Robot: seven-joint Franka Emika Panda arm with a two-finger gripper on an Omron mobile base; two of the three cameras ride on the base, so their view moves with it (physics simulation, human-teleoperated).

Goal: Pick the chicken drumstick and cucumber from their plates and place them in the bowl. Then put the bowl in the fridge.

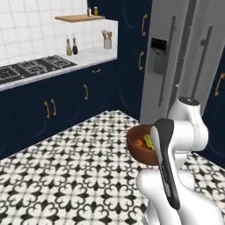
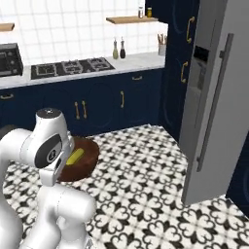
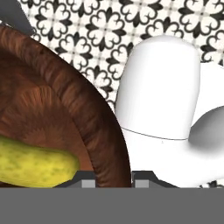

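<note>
The dark reddish-brown bowl (image 1: 135,145) (image 2: 86,154) hangs above the tiled floor, close against my arm. In the hand view my gripper (image 3: 114,180) is shut on the bowl's rim (image 3: 103,131), one fingertip (image 3: 87,181) inside and the other outside. The yellow-green cucumber (image 3: 35,164) (image 1: 148,141) (image 2: 75,156) lies in the bowl. The chicken drumstick is hidden and the plates are out of view. The tall grey fridge (image 1: 176,66) (image 2: 214,107) with its dark dispenser panel (image 1: 159,44) stands ahead on the right.
Navy cabinets with brass handles (image 1: 48,107) run along the left under a white counter (image 1: 92,55) with a stove (image 2: 68,67), two bottles (image 1: 71,46) and a utensil holder (image 1: 107,41). Patterned floor (image 2: 141,160) lies open between me and the fridge.
</note>
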